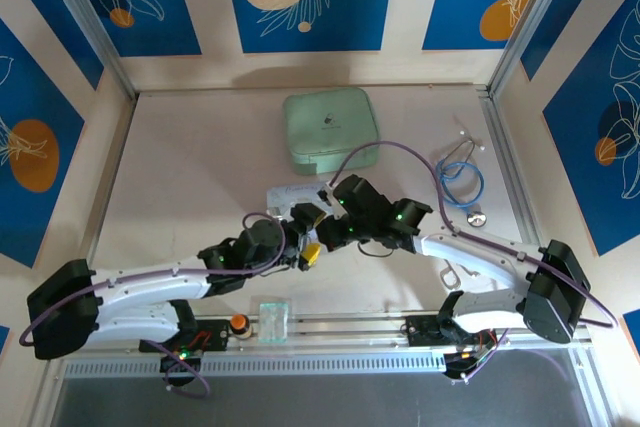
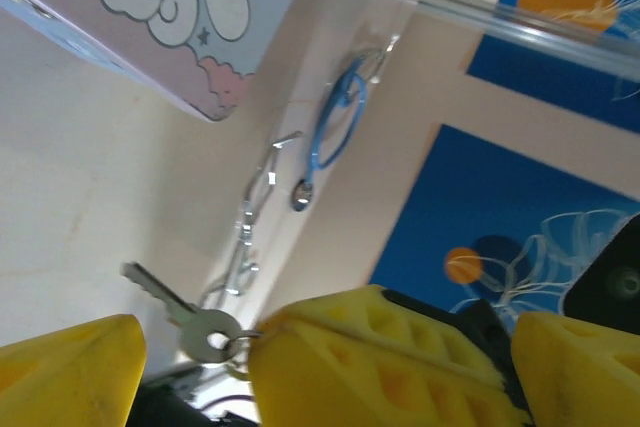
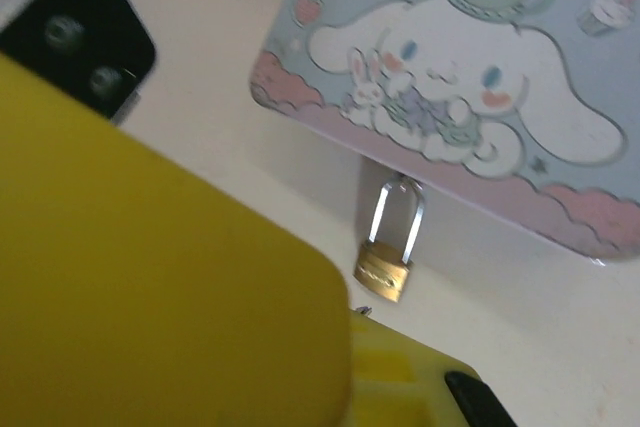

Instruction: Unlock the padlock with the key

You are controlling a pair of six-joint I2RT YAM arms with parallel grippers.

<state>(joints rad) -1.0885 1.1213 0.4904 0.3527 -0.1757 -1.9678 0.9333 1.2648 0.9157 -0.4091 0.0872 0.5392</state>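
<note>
The brass padlock point(image 3: 385, 269) hangs by its silver shackle from the front of the lilac cartoon tin point(image 3: 450, 77), its body against the table. My right gripper point(image 3: 350, 347) is just in front of it, its yellow fingers pressed together on the ring of the small silver key point(image 2: 178, 309). The key sticks out to the left of them, blade up. My left gripper point(image 2: 325, 372) stands open, and its two yellow fingers point(image 2: 70, 372) flank the right gripper's fingers and the key. From above, both grippers point(image 1: 312, 234) meet at the tin's point(image 1: 293, 194) near side.
A mint green box point(image 1: 330, 129) sits behind the tin. A blue loop with a silver disc point(image 1: 462, 185) lies at the right, and a silver metal tool point(image 2: 245, 242) lies nearer. A small clear box point(image 1: 272, 319) rests by the front rail.
</note>
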